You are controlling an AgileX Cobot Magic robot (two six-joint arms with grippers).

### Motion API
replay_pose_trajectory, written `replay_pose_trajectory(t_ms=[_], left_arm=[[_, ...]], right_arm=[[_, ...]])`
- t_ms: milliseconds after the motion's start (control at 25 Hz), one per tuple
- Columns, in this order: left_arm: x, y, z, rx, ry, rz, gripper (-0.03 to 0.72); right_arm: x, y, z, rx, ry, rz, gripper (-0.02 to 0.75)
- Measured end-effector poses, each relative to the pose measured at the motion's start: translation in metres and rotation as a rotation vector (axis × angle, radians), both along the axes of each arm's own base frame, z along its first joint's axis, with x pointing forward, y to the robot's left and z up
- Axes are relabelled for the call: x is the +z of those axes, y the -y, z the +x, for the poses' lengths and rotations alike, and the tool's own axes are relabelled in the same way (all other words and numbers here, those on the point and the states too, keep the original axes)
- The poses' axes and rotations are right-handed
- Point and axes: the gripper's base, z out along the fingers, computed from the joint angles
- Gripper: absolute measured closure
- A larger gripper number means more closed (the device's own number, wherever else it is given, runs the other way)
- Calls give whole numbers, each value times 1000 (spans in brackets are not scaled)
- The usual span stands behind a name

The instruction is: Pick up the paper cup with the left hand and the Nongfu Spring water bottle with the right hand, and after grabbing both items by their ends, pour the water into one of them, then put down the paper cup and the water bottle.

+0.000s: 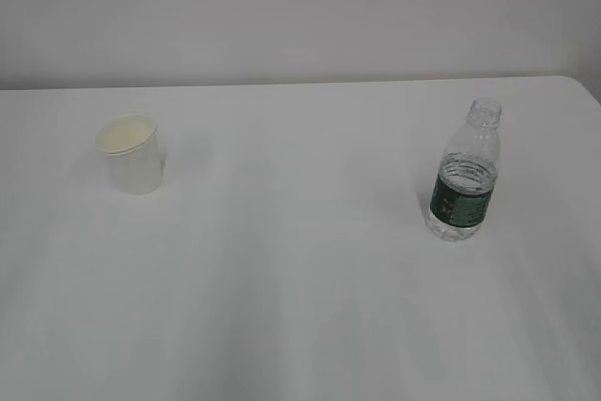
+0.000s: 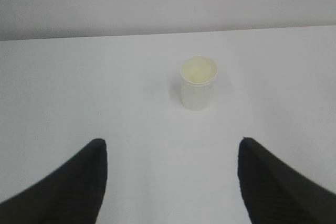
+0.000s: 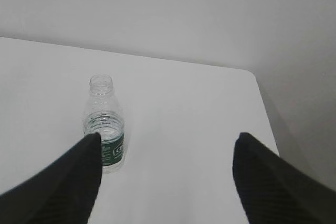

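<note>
Both claws stand released and empty, jaws spread wide for the approach. The cup [image 2: 198, 83] stands upright on the table [image 1: 300, 307], ahead of the left claw [image 2: 170, 174] and slightly right of its centreline, well apart from the fingertips. The bottle [image 3: 105, 124] stands upright and capless ahead of the right claw [image 3: 165, 169], off toward its left finger [image 3: 86, 166], which overlaps the label in that view; contact cannot be confirmed. Cup and bottle sit well apart, presumably so each arm can reach its own item. No grasp has begun; the right claw probably needs shifting left to centre on the bottle.
</note>
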Motion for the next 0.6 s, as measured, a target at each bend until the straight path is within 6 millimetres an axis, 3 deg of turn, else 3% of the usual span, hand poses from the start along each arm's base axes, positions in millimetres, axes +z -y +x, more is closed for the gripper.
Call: replay_pose_trajectory(t_ms=[600], left_arm=[[1,-2,28,22,18,-17,133]], right_arm=[[5,0,5,0,61,-23,148]])
